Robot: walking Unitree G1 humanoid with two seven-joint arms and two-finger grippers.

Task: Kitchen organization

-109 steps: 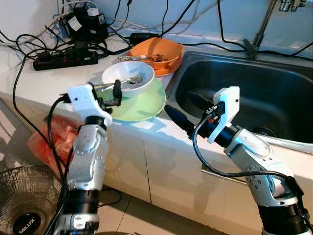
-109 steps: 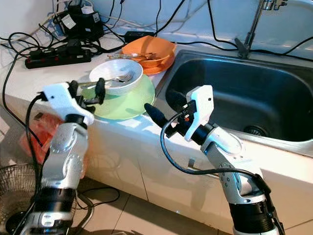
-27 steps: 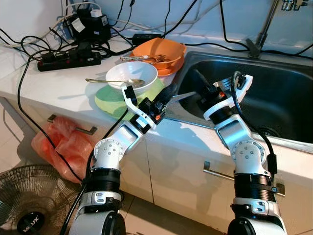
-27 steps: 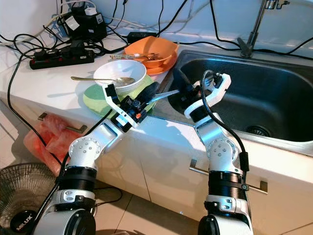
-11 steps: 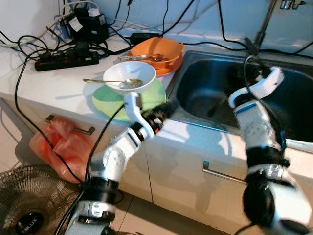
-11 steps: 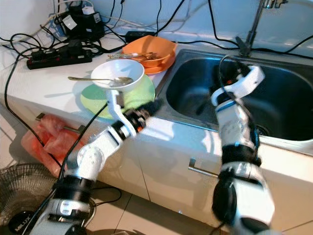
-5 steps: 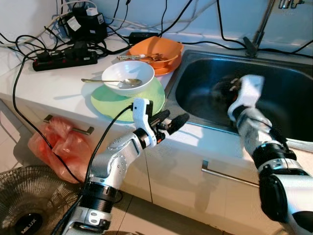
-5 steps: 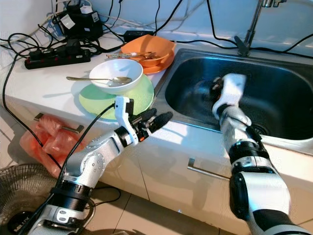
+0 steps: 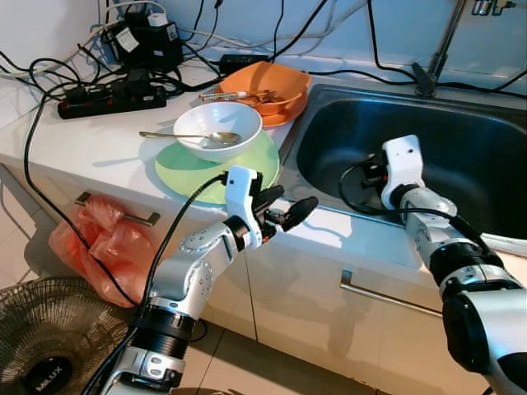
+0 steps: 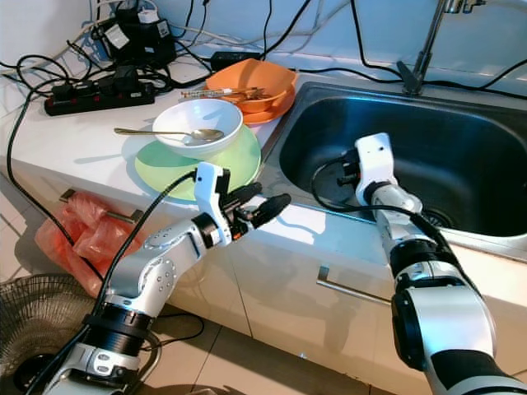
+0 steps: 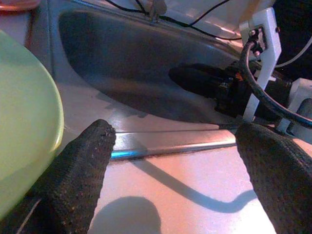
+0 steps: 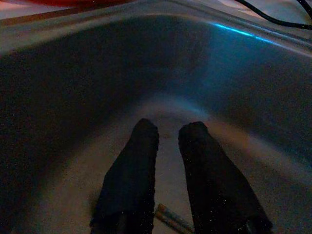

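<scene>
A white bowl [image 9: 216, 130] holding a spoon [image 9: 185, 136] sits on a green plate [image 9: 193, 169] on the counter. Behind it is an orange bowl [image 9: 265, 85] with several utensils. My left gripper [image 9: 286, 203] hovers over the counter edge between the plate and the sink [image 9: 473, 144], open wide and empty. In the left wrist view the fingers [image 11: 78, 170] frame the sink rim. My right gripper [image 12: 170, 129] reaches down into the sink basin, its fingers a little apart with nothing between them. A thin utensil piece [image 12: 168, 217] lies on the sink floor beneath it.
A power strip [image 9: 111, 100] and tangled black cables crowd the back of the counter. The faucet [image 9: 436, 49] stands behind the sink. Below are a cabinet handle [image 9: 387, 296], a red plastic bag [image 9: 99, 243] and a floor fan [image 9: 41, 354].
Earlier a utensil was held between both grippers at the sink rim. My right arm then swung down into the basin. My left gripper drew back slightly and stays open.
</scene>
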